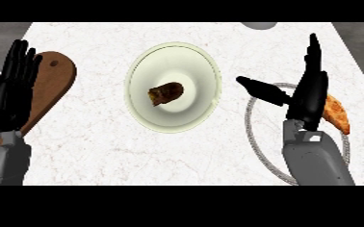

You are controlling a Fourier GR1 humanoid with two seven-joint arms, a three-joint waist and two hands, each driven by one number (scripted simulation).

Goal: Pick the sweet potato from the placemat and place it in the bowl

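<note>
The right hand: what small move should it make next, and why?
Probably move the open right hand back. The sweet potato already lies in the pale green bowl, ungrasped.

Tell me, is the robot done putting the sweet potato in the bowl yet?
Yes. The sweet potato lies in the bowl, clear of the right hand, whose fingers are straight and hold nothing. The bowl holds only this brown lump. Grasping, carrying and placing are done.
</note>
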